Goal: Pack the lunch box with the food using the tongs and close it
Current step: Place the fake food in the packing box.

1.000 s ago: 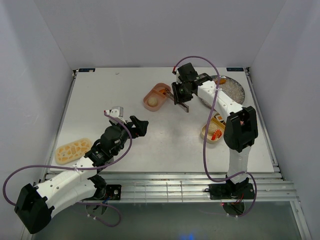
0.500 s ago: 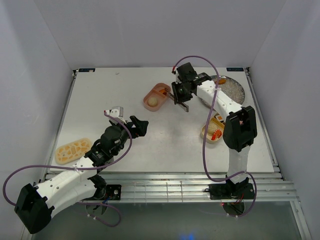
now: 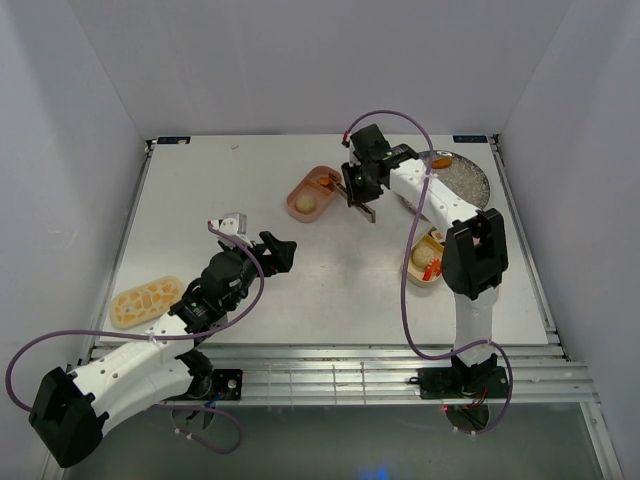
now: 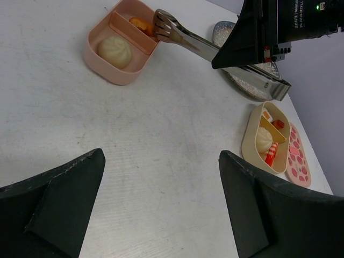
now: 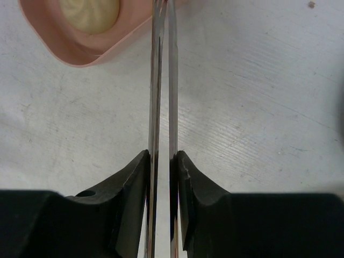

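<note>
1. Squeezed by the right gripper (image 5: 163, 161), the tongs (image 5: 162, 80) reach the small compartment of the pink tray (image 4: 107, 75), tips beside the orange piece (image 4: 141, 23), probably to seat it;
2. Out of the way, the left gripper (image 4: 161, 193) hangs splayed and empty

I have bare tabletop (image 3: 340, 280) from my left pincer (image 4: 161, 161) up to the pink tray (image 4: 119, 77). The tongs (image 4: 185, 42) and right pincer (image 5: 163, 158) block its far compartment; the bun compartment is open from above.

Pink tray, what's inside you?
The pink tray holds a cream bun in its bigger compartment and an orange-topped piece in the smaller. The tongs hide part of that smaller compartment.
</note>
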`<state>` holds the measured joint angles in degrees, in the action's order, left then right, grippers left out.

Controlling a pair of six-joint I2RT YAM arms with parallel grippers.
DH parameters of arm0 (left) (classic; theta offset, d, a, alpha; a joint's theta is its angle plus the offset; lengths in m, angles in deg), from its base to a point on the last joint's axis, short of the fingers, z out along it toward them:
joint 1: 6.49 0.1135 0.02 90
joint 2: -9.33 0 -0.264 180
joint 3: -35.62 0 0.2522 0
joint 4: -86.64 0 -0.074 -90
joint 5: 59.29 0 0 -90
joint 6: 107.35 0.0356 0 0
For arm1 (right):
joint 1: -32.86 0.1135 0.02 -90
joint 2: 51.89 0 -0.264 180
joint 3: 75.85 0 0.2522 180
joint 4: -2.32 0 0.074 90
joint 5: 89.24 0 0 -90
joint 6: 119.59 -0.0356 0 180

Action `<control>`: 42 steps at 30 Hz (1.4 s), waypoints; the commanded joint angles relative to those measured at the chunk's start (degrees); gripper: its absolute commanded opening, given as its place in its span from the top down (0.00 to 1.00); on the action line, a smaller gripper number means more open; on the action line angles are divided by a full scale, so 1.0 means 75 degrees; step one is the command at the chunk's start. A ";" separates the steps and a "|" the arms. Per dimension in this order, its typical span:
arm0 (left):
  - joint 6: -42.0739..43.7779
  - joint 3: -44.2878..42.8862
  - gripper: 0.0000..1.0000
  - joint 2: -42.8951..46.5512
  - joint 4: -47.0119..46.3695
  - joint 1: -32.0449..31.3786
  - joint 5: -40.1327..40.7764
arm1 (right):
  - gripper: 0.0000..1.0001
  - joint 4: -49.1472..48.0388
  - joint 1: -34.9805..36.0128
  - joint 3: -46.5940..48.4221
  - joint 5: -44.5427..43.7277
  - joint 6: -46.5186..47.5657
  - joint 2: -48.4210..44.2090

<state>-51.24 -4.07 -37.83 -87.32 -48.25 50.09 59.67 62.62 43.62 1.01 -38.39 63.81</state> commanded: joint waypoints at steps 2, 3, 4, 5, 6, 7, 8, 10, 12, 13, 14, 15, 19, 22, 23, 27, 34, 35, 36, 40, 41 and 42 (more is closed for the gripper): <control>0.0054 0.0024 0.02 0.0018 0.0034 -0.0022 0.0135 | 0.69 0.0047 -0.0019 0.0448 -0.0502 -0.0069 0.0136; 0.0042 0.0024 0.02 0.0018 0.0034 -0.0034 0.0135 | 0.69 0.0058 -0.0019 0.0471 -0.0549 -0.0069 0.0147; 0.0042 0.0024 0.02 0.0018 0.0034 -0.0022 0.0135 | 0.69 0.0059 -0.0019 0.0483 -0.0642 -0.0069 0.0159; 0.0054 0.0024 0.02 0.0018 0.0046 -0.0022 0.0135 | 0.69 0.0059 -0.0019 0.0495 -0.0689 -0.0069 0.0159; 0.0042 0.0013 0.02 0.0006 0.0034 -0.0022 0.0135 | 0.69 0.0082 -0.0019 0.0553 -0.0771 -0.0069 0.0171; 0.0042 0.0012 0.02 0.0006 0.0046 -0.0022 0.0135 | 0.69 0.0094 -0.0019 0.0588 -0.0760 -0.0058 0.0206; 0.0042 0.0012 0.02 0.0006 0.0034 -0.0022 0.0135 | 0.69 0.0094 -0.0019 0.0624 -0.0737 -0.0034 0.0218; 0.0042 0.0012 0.02 -0.0017 0.0034 -0.0022 0.0135 | 0.69 0.0094 -0.0019 0.0682 -0.0609 0.0001 0.0288; 0.0042 0.0012 0.02 -0.0017 0.0034 -0.0034 0.0135 | 0.69 0.0047 -0.0019 0.0694 -0.0364 0.0013 0.0323; 0.0042 0.0012 0.02 -0.0017 0.0034 -0.0022 0.0135 | 0.70 0.0024 -0.0019 0.0683 -0.0257 0.0036 0.0347; 0.0042 0.0012 0.02 -0.0006 0.0046 -0.0022 0.0135 | 0.70 -0.0093 -0.0019 0.0648 -0.0152 0.0048 0.0347; 0.0042 0.0001 0.02 -0.0017 0.0034 -0.0034 0.0135 | 0.70 -0.0175 -0.0007 0.0601 -0.0116 0.0048 0.0335; 0.0042 0.0012 0.02 -0.0029 0.0046 -0.0022 0.0135 | 0.70 -0.0422 0.0005 0.0425 0.0494 0.0048 0.0300; 0.0042 0.0001 0.02 -0.0041 0.0034 -0.0022 0.0124 | 0.70 -0.0480 0.0017 0.0448 0.0517 0.0071 0.0253; 0.0042 0.0001 0.02 -0.0041 0.0046 -0.0022 0.0124 | 0.70 -0.0492 0.0017 0.0460 0.0517 0.0071 0.0218; 0.0030 0.0001 0.02 -0.0064 0.0022 -0.0034 0.0100 | 0.71 -0.0504 0.0028 0.0518 0.0342 0.0071 0.0031; 0.0019 -0.0011 0.02 -0.0099 0.0022 -0.0022 0.0088 | 0.71 -0.0469 -0.0018 0.0379 -0.0536 0.0118 -0.0578; 0.0030 -0.0011 0.02 -0.0099 0.0022 -0.0022 0.0088 | 0.71 -0.0480 -0.0111 0.0320 -0.0619 0.0118 -0.0649; 0.0030 -0.0011 0.02 -0.0099 0.0022 -0.0034 0.0077 | 0.71 -0.0480 -0.0205 0.0250 -0.0712 0.0130 -0.0730; 0.0030 -0.0011 0.02 -0.0099 0.0022 -0.0034 0.0065 | 0.71 -0.0504 -0.0988 -0.0242 -0.1111 0.0107 -0.1246; 0.0042 0.0001 0.02 -0.0088 0.0022 -0.0034 0.0065 | 0.71 -0.0527 -0.1130 -0.0498 -0.1170 0.0107 -0.1328; 0.0019 -0.0011 0.02 -0.0087 0.0022 -0.0034 0.0053 | 0.71 -0.0585 -0.1306 -0.0652 -0.1309 0.0095 -0.1422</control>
<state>-51.24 -4.07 -38.85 -87.32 -48.25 50.26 57.22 57.46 41.35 -3.91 -38.00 57.03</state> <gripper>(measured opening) 0.979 0.293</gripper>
